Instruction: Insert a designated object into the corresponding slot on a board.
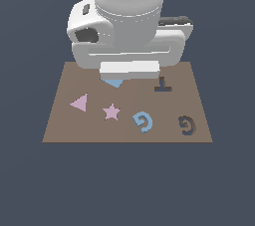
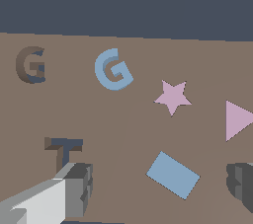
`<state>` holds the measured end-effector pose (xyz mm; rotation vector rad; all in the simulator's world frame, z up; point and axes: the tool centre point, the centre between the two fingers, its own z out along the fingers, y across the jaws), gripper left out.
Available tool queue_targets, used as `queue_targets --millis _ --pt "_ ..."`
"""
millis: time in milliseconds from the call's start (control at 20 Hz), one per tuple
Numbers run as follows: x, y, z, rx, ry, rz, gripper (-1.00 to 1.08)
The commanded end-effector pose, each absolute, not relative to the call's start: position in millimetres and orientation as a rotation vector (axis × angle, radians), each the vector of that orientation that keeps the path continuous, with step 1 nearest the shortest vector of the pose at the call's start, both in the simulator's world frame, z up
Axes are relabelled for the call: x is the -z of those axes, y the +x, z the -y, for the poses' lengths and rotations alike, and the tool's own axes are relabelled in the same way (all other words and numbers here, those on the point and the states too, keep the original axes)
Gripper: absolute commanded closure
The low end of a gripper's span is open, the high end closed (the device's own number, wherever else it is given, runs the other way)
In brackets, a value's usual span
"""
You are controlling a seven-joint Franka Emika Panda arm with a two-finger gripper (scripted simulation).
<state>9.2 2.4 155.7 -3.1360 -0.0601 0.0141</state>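
A flat brown board (image 1: 60,130) lies on a dark slate-blue ground, under the white arm.

The gripper (image 2: 158,191) hangs above the board's far side with its fingers (image 2: 79,188) spread apart, grasping nothing. In the exterior view, the light-blue G piece (image 1: 143,121) lies flat near the board's front edge; the dark G-shaped slot (image 1: 187,125) is at its 3 o'clock, apart from it. A pink star (image 1: 111,112) sits at the G's 9 o'clock, a pink triangle (image 1: 79,103) beyond. A T-shaped recess (image 1: 162,85) and a light-blue rectangle (image 2: 173,174) lie under the gripper.

A pink star (image 1: 111,112), pink triangle (image 1: 79,103), light-blue rectangle (image 2: 173,174) and T-shaped recess (image 1: 162,85).
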Motion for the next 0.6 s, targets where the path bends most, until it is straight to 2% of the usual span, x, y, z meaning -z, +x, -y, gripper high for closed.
queue_targets --millis 0,550 --pt "-146.6 16.2 -4.4 -0.014 -3.134 0.121 -0.92" --pt "-87.7 63.2 -25.6 -0.005 -3.093 0.532 -0.92"
